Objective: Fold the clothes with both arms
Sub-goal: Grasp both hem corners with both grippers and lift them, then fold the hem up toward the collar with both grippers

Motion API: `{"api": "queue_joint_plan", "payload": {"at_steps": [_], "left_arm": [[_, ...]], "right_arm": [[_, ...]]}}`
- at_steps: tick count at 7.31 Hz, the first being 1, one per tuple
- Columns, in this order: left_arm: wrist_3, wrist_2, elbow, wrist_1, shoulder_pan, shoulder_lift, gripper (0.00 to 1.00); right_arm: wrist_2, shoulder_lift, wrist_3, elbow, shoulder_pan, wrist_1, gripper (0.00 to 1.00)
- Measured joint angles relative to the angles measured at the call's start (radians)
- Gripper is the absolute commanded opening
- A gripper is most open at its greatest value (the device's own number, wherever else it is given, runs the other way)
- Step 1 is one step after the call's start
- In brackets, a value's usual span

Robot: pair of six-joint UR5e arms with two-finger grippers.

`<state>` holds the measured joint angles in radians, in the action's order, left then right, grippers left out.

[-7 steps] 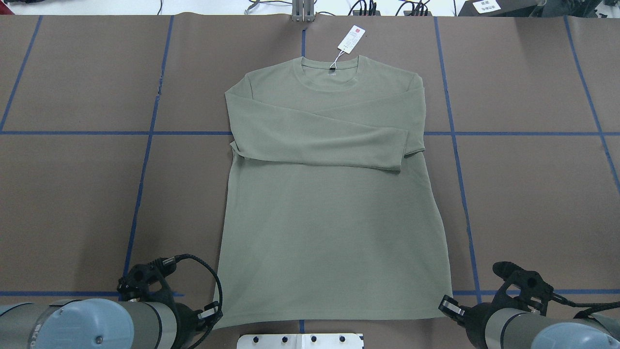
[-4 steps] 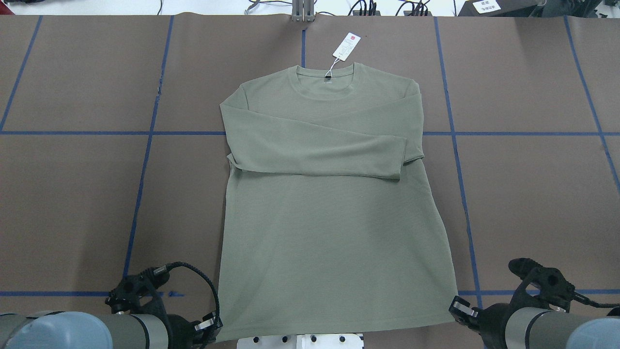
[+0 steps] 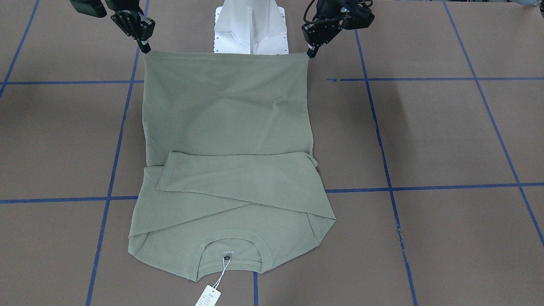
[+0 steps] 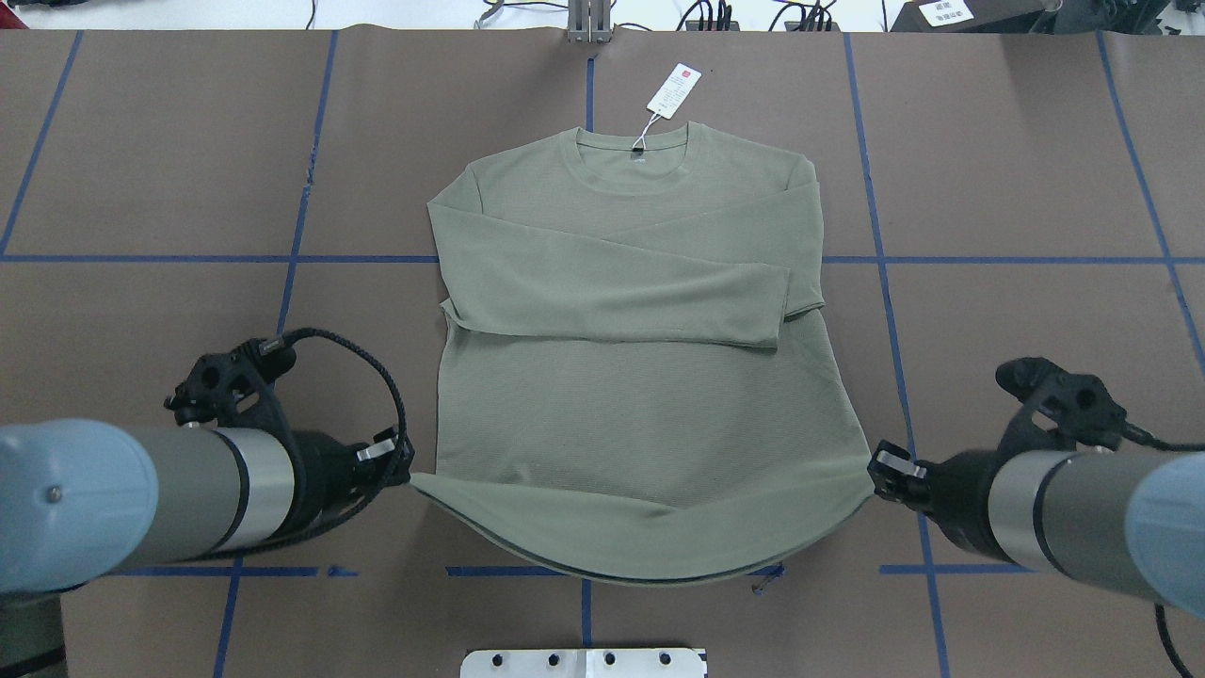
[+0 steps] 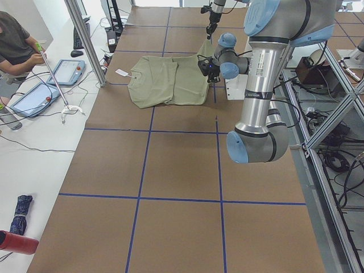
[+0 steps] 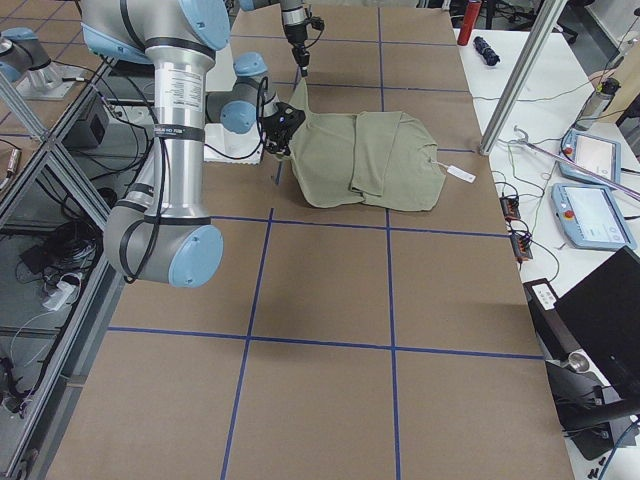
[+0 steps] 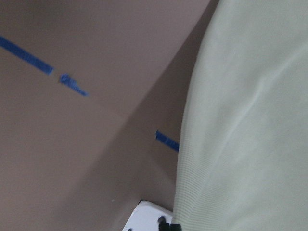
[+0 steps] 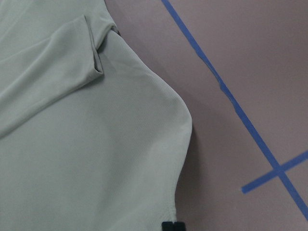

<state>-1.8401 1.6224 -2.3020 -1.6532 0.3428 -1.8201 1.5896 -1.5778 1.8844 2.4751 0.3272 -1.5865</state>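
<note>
Hem corners of the sage-green long-sleeved knit shirt (image 4: 621, 395) are hanging raised, left pincer (image 4: 409, 473) and right pincer (image 4: 872, 468) each clamping one.

Bright, even light; soft shadow under shirt (image 4: 640, 405) hem; left wrist view blurred.

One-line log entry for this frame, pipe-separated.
step: bottom-hem fold | left tool: shut on shirt corner | right tool: shut on opposite corner | hem: held off table | sleeves: folded across chest
</note>
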Motion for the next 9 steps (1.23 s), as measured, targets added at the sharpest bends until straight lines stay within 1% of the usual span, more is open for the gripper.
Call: {"api": "queue_joint_plan", "payload": {"at_steps": [1, 2, 4, 6, 7, 8, 9], "left_arm": [[0.077, 0.002, 0.070, -0.001, 0.083, -0.050, 0.00], [0.147, 0.004, 0.145, -0.004, 0.160, -0.098, 0.00], [0.262, 0.009, 0.300, -0.034, 0.287, -0.187, 0.00], [0.315, 0.011, 0.457, -0.127, 0.366, -0.256, 0.00], [0.338, 0.010, 0.546, -0.200, 0.390, -0.277, 0.00], [0.351, 0.007, 0.635, -0.290, 0.406, -0.288, 0.00], [0.355, 0.005, 0.701, -0.356, 0.414, -0.297, 0.00]], "right_arm": [[0.048, 0.112, -0.096, -0.078, 0.098, -0.060, 0.00], [0.082, 0.205, -0.198, -0.174, 0.191, -0.099, 0.00], [0.147, 0.330, -0.392, -0.375, 0.356, -0.116, 0.00], [0.174, 0.463, -0.507, -0.590, 0.455, -0.107, 0.00], [0.177, 0.515, -0.541, -0.702, 0.482, -0.064, 0.00], [0.178, 0.553, -0.557, -0.812, 0.499, 0.017, 0.00], [0.178, 0.584, -0.562, -0.898, 0.510, 0.079, 0.00]]}}
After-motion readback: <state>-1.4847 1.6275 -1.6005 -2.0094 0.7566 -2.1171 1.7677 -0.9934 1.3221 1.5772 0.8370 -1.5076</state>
